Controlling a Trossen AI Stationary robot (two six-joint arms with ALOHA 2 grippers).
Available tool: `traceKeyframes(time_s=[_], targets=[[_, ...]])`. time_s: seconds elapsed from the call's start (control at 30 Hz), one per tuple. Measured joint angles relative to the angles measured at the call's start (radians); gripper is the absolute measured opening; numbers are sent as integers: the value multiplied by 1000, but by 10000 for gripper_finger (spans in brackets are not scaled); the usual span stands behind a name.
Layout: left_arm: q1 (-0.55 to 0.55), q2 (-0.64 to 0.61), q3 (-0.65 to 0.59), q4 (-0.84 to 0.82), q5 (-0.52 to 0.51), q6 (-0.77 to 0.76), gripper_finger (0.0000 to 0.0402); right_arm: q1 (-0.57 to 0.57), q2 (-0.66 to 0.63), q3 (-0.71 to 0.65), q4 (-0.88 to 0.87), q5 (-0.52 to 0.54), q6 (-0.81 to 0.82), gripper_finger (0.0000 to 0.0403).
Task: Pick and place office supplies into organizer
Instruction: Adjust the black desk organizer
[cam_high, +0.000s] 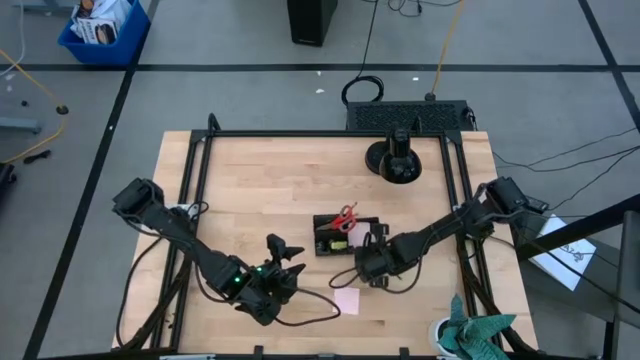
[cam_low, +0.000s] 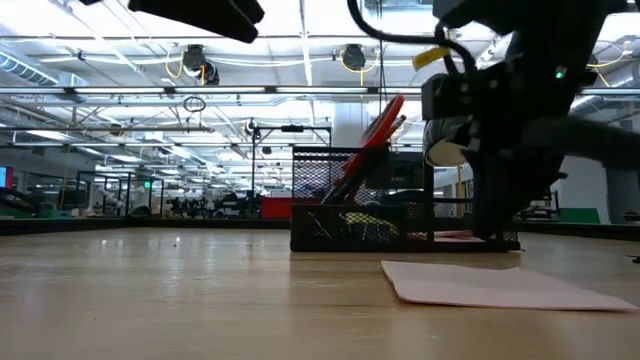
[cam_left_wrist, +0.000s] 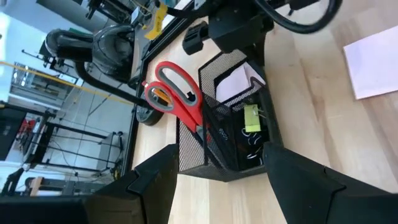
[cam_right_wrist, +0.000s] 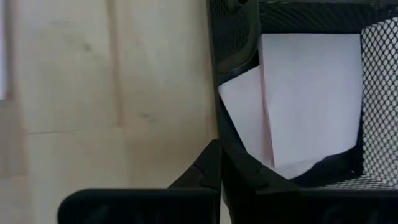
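Here, right gripper (cam_high: 374, 262) at the organizer's (cam_high: 336, 238) right end, grip unclear | pink sticky pad (cam_high: 346, 299) lies just near of it | left gripper (cam_high: 283, 262), fingers spread and empty, waits left

Overhead, table-level and both close wrist views all share the mesh organizer (cam_high: 345, 236).

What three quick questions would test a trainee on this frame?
1. True or false: the scissors lie flat outside the organizer.
2. Which of these sits in the organizer: A binder clip, B stapler, C mug?
3. Fill in: the ____ gripper is right at the organizer.
Key: 1 false, they stand in it; 2 A; 3 the right gripper.
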Motion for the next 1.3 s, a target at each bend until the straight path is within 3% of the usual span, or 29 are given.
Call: traceKeyframes(time_s=[0.17, 0.4, 0.63, 0.7, 0.83, 0.93, 1.17, 1.3], targets=[[16, 0, 0, -2, 46, -5, 241, 0, 0, -17, 40, -1, -22, 0], [18, 0, 0, -47, 81, -78, 241, 89, -54, -18, 130, -3, -19, 0], [36, 0, 0, -37, 309, -167, 241, 186, -91, -18, 343, -27, -26, 3], [43, 0, 0, -42, 335, -195, 241, 205, -91, -18, 347, 15, -28, 3], [49, 0, -2, -44, 334, -231, 241, 226, -108, -18, 205, 211, 65, 1], [49, 0, -2, -44, 343, -244, 241, 234, -148, -17, 60, 302, 190, 1], [49, 0, -3, -53, 375, -235, 241, 219, -216, -22, -334, 311, 499, 0], [50, 0, -3, -53, 374, -224, 241, 163, -216, -76, -344, 249, 515, 0]])
